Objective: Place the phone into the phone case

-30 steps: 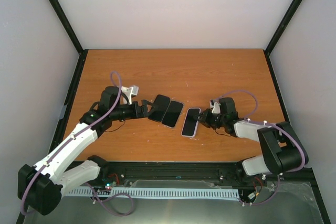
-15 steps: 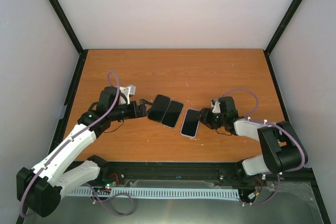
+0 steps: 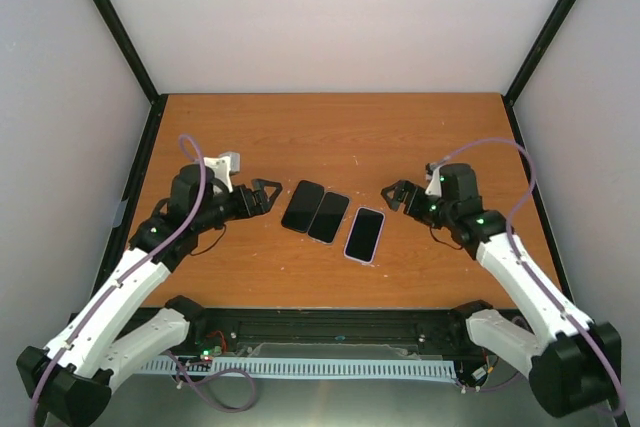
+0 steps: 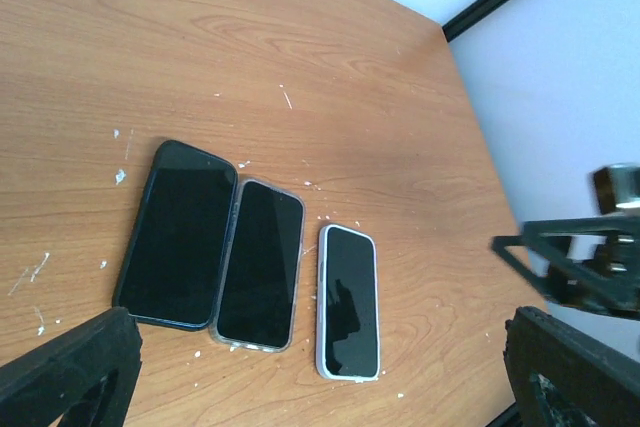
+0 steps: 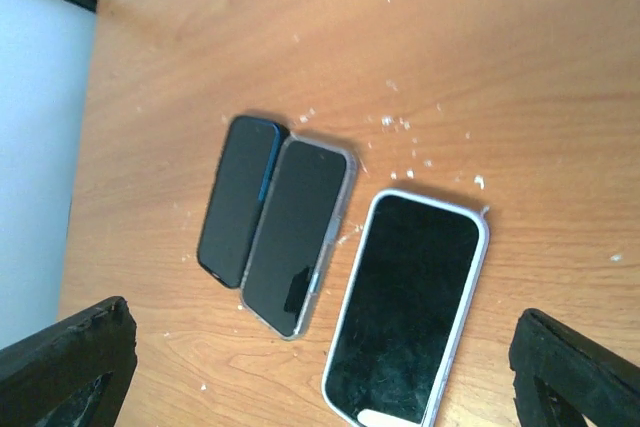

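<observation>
A black phone (image 3: 365, 234) lies flat on the wooden table, seated in a pale lilac phone case (image 5: 377, 415) whose rim frames the screen. In the right wrist view the phone (image 5: 410, 307) fills the lower middle; in the left wrist view the phone (image 4: 349, 300) lies at the bottom centre. My right gripper (image 3: 395, 194) hovers open just right of the phone's far end, touching nothing. My left gripper (image 3: 262, 195) stands open to the left of the row of phones, also empty. Its dark fingers (image 4: 70, 377) frame the bottom corners of the left wrist view.
Two more phones lie side by side left of the cased one: a dark one (image 3: 303, 206) and one in a clear case (image 3: 329, 216). White specks dot the wood around them. Black frame posts and pale walls bound the table.
My right gripper has opened, let go of the lilac-cased phone and drawn back up and to the right. My left gripper has drawn back left, away from the dark phone.
</observation>
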`<state>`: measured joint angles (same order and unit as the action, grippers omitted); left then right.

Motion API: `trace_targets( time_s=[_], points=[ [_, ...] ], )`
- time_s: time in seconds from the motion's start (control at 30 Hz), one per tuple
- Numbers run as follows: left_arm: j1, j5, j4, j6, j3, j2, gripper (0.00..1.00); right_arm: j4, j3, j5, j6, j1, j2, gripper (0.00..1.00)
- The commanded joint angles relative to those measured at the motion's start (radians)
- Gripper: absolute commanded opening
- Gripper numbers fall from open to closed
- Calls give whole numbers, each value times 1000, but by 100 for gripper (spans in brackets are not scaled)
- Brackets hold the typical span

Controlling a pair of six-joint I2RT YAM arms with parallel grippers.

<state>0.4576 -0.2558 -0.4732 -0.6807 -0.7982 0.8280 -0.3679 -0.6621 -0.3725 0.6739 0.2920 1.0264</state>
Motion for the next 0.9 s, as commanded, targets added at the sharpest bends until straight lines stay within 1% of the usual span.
trace_targets(
  time_s=[0.0, 0.07, 0.17, 0.3, 0.53, 0.87],
  points=[
    [3, 42, -26, 14, -71, -8, 100, -249, -139, 109, -79, -4, -143, 100],
    [3, 65, -39, 37, -102, -8, 99, -295, -189, 125, -88, -3, -208, 100],
    [3, 144, -77, 71, -165, -5, 100, -338, -252, 146, -99, -3, -290, 100],
    [3, 197, -86, 96, -217, -7, 99, -381, -311, 164, -102, -4, -348, 100],
    [3, 160, -43, 88, -188, -25, 99, -390, -318, 149, -91, -4, -388, 100],
    [3, 184, -27, 82, -143, -34, 99, -379, -289, 157, -76, -3, -411, 100]
  ],
)
